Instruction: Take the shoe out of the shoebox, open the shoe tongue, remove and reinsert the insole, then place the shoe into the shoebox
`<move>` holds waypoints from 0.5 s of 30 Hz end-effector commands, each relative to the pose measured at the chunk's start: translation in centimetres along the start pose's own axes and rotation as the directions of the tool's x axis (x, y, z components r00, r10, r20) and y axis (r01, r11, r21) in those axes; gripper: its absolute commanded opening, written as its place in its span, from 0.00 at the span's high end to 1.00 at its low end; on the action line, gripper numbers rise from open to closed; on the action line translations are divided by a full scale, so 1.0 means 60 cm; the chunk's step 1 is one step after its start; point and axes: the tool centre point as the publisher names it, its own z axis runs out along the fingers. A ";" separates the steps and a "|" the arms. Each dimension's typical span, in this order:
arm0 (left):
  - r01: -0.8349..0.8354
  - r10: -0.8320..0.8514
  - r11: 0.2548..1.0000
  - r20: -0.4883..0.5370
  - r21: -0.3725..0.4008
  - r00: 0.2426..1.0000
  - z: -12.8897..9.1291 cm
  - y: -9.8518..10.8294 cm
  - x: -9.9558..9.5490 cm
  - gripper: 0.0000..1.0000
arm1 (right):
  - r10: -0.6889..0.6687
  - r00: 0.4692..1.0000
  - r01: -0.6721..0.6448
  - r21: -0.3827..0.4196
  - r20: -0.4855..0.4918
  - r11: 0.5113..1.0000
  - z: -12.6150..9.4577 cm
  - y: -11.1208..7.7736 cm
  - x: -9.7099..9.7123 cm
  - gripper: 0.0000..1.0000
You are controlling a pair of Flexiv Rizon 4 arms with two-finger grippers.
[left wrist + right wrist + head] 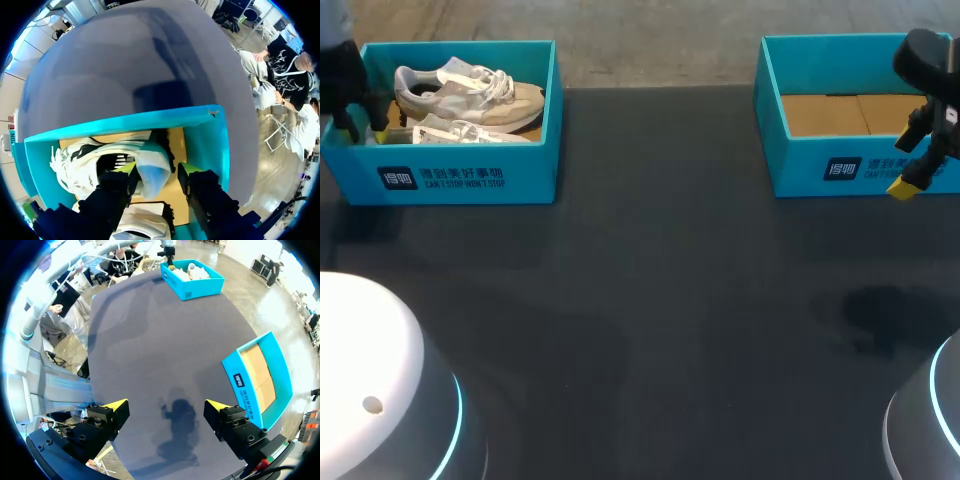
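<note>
Shoeboxes (535, 175) (800, 170) 2 | shoes (470, 95) (470, 132) 2, both in one | left fingers (188, 170) wide; right fingers (116, 407) wide

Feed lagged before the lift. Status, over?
Left gripper open, straddling shoe heel inside shoebox. Right gripper open above table, beside empty box. Second shoe close underneath.

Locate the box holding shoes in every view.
Head: box at the far left of the table.
Left wrist: box walls ahead of and beside the left claw.
Right wrist: box far ahead of the right claw, across the table.
Shared landmark: the dark table.
</note>
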 end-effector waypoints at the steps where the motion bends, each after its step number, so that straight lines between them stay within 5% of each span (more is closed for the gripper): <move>1: -0.006 0.006 1.000 0.001 0.005 1.000 0.011 0.009 0.004 0.41 | 0.002 1.000 -0.002 0.005 -0.003 1.000 0.000 0.003 -0.002 0.00; 15: -0.013 0.013 1.000 -0.023 -0.019 1.000 0.047 0.014 0.008 0.44 | 0.002 1.000 -0.002 0.005 -0.003 1.000 0.000 0.003 -0.002 0.00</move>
